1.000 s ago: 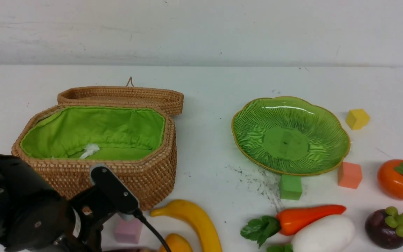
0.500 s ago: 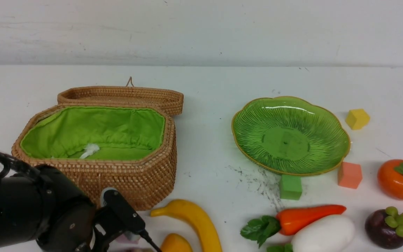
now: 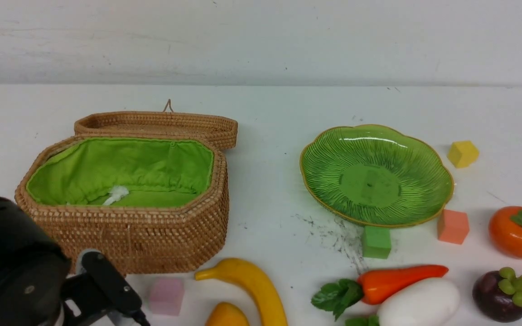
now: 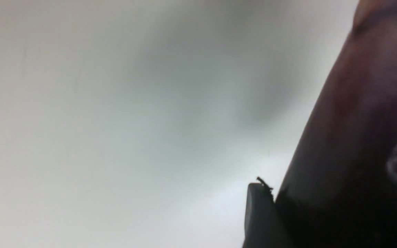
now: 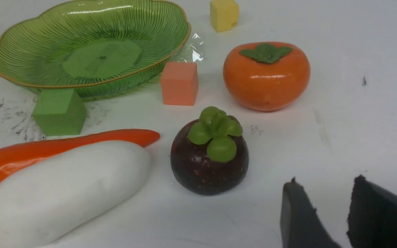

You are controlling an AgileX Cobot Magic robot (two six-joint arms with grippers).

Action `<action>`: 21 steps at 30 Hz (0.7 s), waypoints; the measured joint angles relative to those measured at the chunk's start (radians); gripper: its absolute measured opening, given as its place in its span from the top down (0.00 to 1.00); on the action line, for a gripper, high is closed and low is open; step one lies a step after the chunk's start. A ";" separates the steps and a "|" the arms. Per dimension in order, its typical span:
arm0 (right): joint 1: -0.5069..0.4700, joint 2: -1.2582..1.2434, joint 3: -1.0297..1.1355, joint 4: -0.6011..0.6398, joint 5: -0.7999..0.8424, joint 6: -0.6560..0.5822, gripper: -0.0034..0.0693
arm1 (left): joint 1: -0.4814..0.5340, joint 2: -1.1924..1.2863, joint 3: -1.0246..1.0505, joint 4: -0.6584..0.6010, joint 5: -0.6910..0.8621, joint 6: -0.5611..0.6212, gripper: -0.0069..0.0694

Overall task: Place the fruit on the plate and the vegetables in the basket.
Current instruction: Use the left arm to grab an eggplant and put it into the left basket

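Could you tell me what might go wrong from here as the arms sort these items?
1. The carrot and radish lie touching, so gripping one may drag the other or nudge the mangosteen nearby.
2. The green cube and orange cube sit close by the near rim of the plate; fruit brought in low could knock them.
3. The left wrist view shows only blur and a dark thing close to the lens, so that grip cannot be checked.

Basket mouth open; green cube seemingly touches plate rim.
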 joint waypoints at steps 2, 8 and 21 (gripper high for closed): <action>0.000 0.000 0.000 0.000 0.000 0.000 0.62 | 0.000 -0.063 -0.004 0.000 0.038 0.000 0.40; 0.000 0.000 0.000 0.000 0.000 0.000 0.62 | 0.000 -0.220 -0.133 0.037 0.096 0.000 0.40; 0.000 0.000 0.000 0.000 0.000 0.000 0.62 | 0.000 -0.091 -0.384 0.333 -0.065 0.248 0.40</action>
